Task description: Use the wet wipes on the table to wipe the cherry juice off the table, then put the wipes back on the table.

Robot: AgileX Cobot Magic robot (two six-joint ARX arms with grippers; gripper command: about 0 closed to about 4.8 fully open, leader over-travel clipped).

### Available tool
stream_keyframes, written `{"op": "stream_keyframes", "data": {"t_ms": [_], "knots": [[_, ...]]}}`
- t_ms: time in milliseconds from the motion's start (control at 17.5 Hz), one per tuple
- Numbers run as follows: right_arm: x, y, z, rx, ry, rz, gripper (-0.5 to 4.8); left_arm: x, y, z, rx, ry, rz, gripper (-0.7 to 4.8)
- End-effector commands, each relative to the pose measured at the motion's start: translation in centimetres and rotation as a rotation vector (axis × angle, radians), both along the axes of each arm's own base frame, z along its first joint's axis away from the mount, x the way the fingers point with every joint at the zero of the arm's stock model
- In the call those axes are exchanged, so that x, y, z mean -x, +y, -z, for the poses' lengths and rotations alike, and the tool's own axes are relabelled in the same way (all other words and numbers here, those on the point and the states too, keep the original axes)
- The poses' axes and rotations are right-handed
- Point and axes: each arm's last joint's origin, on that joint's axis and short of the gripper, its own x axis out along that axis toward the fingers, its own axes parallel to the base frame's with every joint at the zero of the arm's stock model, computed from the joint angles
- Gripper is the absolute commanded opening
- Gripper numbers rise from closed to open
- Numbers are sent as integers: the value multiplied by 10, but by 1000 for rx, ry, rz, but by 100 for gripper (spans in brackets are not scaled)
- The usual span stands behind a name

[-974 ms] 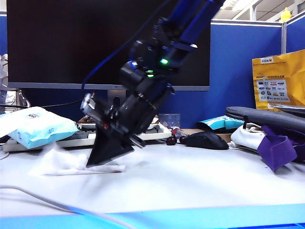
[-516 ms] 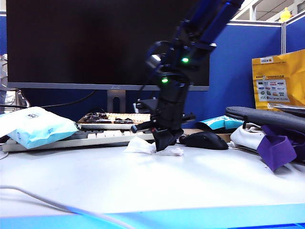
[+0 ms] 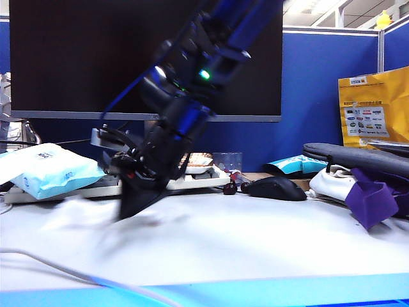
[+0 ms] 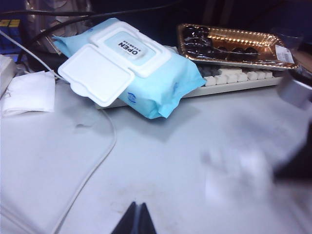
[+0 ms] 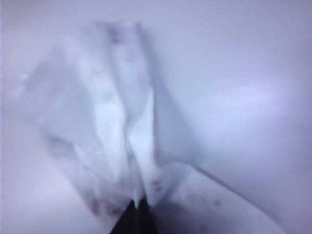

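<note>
A: How many wipes on the desk (image 3: 255, 236)?
B: One wet wipe (image 5: 112, 126), pink-spotted, pinched in the right gripper (image 5: 136, 214) and pressed onto the desk left of centre.
A: The left gripper (image 4: 137, 219)?
B: Tips together, holding nothing, hanging near one blue wipes packet (image 4: 122, 63).

The exterior view is taken low from the front edge of the table (image 3: 255, 249), facing the monitor (image 3: 96, 57). The left wrist view is held higher and looks down over the wipes packet (image 4: 131, 68). The right wrist view is pressed close above the wet wipes (image 5: 112, 126), also seen blurred in both other views.
</note>
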Motion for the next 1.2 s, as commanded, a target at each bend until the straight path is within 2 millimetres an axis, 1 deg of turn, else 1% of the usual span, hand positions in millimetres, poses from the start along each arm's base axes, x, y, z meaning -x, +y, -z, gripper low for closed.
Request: {"op": "stream_keyframes", "data": {"t_ms": [57, 172, 229, 286, 344, 401, 458, 516, 573, 630, 745, 802, 859, 974, 1089, 1146, 1203], "knots": [[-23, -19, 11, 274, -274, 270, -1, 0, 0, 1, 0, 10, 4, -3], [-37, -31, 5, 231, -269, 291, -1, 0, 0, 1, 0, 10, 4, -3], [-43, -34, 0, 170, -240, 267, -1, 0, 0, 1, 0, 10, 4, -4], [-46, -33, -9, 66, -170, 198, -1, 0, 0, 1, 0, 10, 4, -3], [-44, -28, -18, -24, -90, 110, -1, 0, 0, 1, 0, 10, 4, -3], [-38, -21, -22, -91, -25, 35, -1, 0, 0, 1, 0, 10, 4, -4], [-33, -16, -24, -139, 28, -23, -1, 0, 0, 1, 0, 10, 4, -4], [-27, -11, -25, -145, 63, -51, -1, 0, 0, 1, 0, 10, 4, -4], [-21, -6, -20, -29, 18, 0, -1, 0, 0, 1, 0, 10, 4, -3], [-20, -4, -14, 57, -37, 44, -1, 0, 0, 1, 0, 10, 4, -3], [-23, -3, 0, 129, -74, 81, -1, 0, 0, 1, 0, 10, 4, -4], [-25, -4, 7, 192, -105, 121, -1, 0, 0, 1, 0, 10, 4, -4], [-30, -9, 21, 305, -155, 195, -1, 0, 0, 1, 0, 10, 4, -3], [-38, -20, 32, 402, -189, 302, -1, 0, 0, 1, 0, 10, 4, -4], [-43, -28, 33, 404, -181, 356, -1, 0, 0, 1, 0, 10, 4, -4], [-45, -30, 33, 365, -145, 333, -1, 0, 0, 1, 0, 10, 4, -3], [-43, -29, 32, 278, -52, 263, -1, 0, 0, 1, 0, 10, 4, -4]]}}
